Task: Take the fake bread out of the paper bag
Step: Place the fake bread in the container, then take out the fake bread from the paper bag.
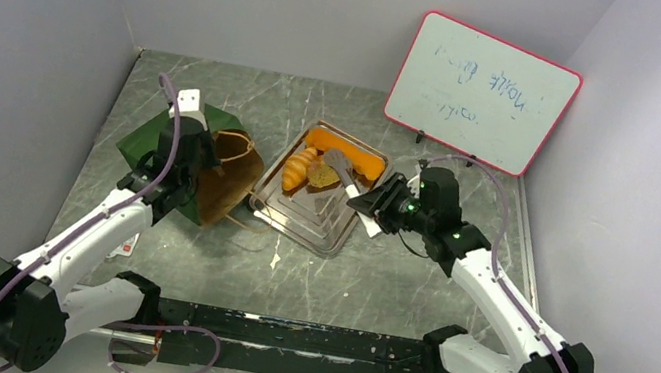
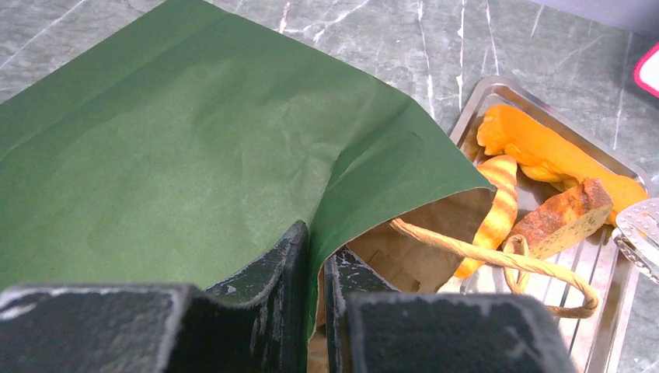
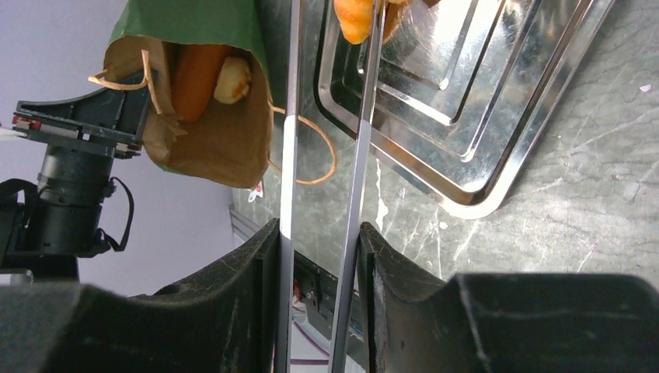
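Note:
The paper bag [image 1: 161,143] lies on its side, its brown mouth [image 1: 227,185] facing the metal tray [image 1: 329,232]. My left gripper [image 1: 196,149] is shut on the bag's upper rim, one finger outside and one inside [image 2: 317,264]. In the right wrist view a long orange bread [image 3: 198,74] and a pale roll [image 3: 233,78] lie inside the bag [image 3: 210,148]. My right gripper [image 1: 374,202] is shut on metal tongs [image 3: 289,155], whose tips reach over the bread on the tray. An orange loaf [image 2: 544,148], a striped croissant [image 2: 497,202] and a brown slice [image 2: 563,221] lie on the tray [image 2: 614,264].
A whiteboard [image 1: 482,92] with a red rim stands at the back right. The bag's twisted handle [image 2: 497,260] hangs over the tray's near edge. Grey walls close in the marble table on three sides. A small white scrap [image 1: 274,260] lies in front of the tray.

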Tool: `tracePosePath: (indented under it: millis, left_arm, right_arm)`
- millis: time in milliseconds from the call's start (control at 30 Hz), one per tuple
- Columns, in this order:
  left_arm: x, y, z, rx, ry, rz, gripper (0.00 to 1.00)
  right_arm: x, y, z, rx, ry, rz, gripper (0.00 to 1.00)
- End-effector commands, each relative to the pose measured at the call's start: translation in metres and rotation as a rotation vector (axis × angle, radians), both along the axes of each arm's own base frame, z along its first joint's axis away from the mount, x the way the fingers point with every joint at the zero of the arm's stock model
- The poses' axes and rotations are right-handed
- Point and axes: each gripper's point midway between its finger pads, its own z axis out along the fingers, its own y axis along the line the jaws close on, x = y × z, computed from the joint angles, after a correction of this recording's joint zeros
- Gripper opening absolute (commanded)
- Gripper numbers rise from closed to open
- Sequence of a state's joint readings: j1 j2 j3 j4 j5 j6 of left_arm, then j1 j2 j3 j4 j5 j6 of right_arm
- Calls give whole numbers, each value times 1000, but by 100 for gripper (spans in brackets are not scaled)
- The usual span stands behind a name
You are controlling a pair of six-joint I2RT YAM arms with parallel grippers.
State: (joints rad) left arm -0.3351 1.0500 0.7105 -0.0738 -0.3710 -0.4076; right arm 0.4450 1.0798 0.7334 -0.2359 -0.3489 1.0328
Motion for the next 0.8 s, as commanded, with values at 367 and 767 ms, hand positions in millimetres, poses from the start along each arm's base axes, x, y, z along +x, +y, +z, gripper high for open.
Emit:
tracePosePath:
  millis: [367,767]
  left_arm:
    - [-29,11,4,-42,-109,2,7]
    - [-25,5,17,-45,-119,-29,7]
  right_arm:
    - [-55,46,46,39,-136,185,34]
    - [-107,98,44,79,-149,353,32]
